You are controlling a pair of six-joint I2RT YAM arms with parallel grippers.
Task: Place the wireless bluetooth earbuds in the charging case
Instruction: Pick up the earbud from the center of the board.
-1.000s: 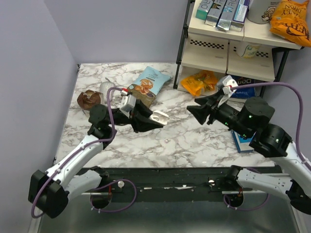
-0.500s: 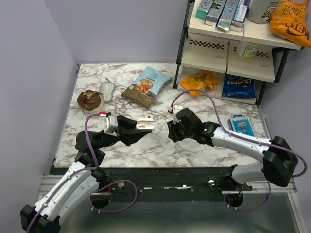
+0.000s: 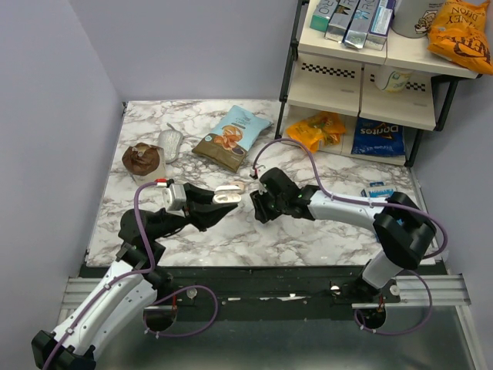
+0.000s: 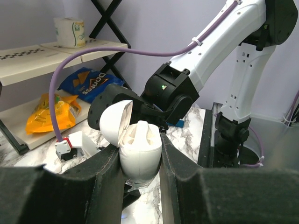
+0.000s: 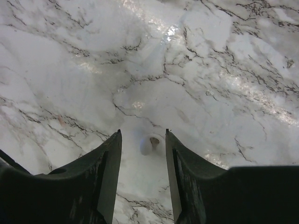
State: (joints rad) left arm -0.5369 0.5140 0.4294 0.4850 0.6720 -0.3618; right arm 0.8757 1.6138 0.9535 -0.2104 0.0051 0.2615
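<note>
Bench (image 3: 323, 227): left gripper (image 4: 139, 154) clenched on the open charging case (image 4: 140, 161), held aloft with the lid back. Right gripper (image 5: 143, 134) released, jaws straddling one earbud (image 5: 150, 141) lying on the bench. Step: bud pickup. Next: centre, then pinch gently, since it looks prone to slipping.

Seemingly an earbud (image 5: 152, 141) on marble (image 5: 233, 70) between spread end effector (image 5: 142, 134) fingers
</note>
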